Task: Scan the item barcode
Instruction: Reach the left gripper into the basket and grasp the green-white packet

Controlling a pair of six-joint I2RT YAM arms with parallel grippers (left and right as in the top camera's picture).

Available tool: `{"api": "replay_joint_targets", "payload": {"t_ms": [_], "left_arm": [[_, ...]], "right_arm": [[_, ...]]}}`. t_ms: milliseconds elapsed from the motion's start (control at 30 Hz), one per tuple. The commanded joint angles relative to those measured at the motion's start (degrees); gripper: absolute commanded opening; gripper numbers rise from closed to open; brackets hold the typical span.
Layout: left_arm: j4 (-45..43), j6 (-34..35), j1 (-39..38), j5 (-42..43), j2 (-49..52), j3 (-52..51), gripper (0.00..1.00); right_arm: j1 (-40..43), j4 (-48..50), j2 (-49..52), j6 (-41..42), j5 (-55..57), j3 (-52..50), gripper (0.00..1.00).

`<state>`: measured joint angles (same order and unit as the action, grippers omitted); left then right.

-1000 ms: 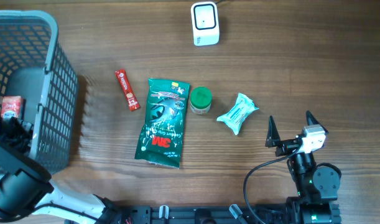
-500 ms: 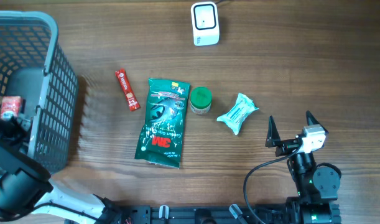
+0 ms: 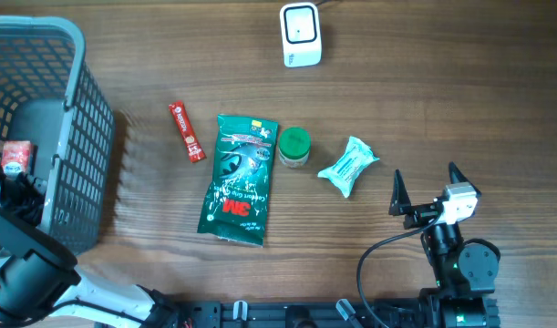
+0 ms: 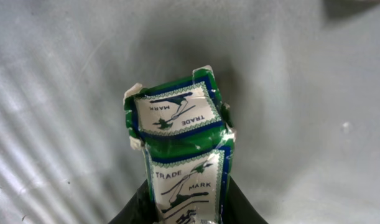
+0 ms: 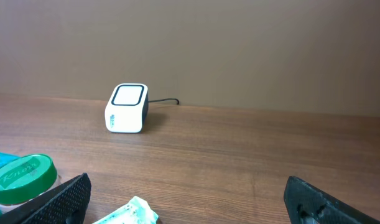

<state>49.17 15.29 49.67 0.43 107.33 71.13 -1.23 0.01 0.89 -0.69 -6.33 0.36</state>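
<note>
Left claw (image 4: 186,198): both dark fingers press the sides of the box (image 4: 177,130), so I call it closed on the box. The box is green and white with "TRADE MARK" labels, one end crumpled. Grey basket floor (image 4: 314,106) is behind it, and I can't tell if the box is lifted or resting there. From overhead, a small red-and-white patch sits by the claw inside the basket (image 3: 73,100), but not the same box. Over the last second that patch nudged a hair left and came back, and the left arm (image 3: 23,264) shifted with it. Nothing else moved. My read: the grip was being adjusted, the box is not out of the basket yet, and scanning hasn't started. The scanner (image 3: 301,34) stands at the far edge, well apart from the basket, so a lift and a long carry remain, and no barcode is visible on the faces I can see. The left arm comes up from the bottom-left corner and reaches down into the basket, with its wrist camera pointed at the floor. The right claw (image 3: 425,173) is spread wide and empty. It is parked bottom-right and unchanged, held roughly level, with the scanner in its camera's view.
</note>
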Motion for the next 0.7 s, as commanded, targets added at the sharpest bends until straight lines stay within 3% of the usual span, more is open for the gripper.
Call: {"api": "replay_joint_targets", "payload": {"t_ms": [0,300,567,667], "left_arm": [[2.8,-0.3,-0.1,3.2,2.2,1.5,0.20],[22.2,-0.3,-3.3,3.2,2.1,31.3,0.19],[25.0,0.2,-15.8,3.3,-4.0,49.4,0.18],[24.0,0.2,-22.1,9.0,-8.1,56.1,0.18]], "right_arm": [[0.2,0.3,-0.3,0.7,0.5,-0.1,1.00],[0.2,0.3,-0.3,0.7,0.5,-0.1,1.00],[0.2,0.3,-0.3,0.7,0.5,-0.1,1.00],[0.2,0.3,-0.3,0.7,0.5,-0.1,1.00]]}}
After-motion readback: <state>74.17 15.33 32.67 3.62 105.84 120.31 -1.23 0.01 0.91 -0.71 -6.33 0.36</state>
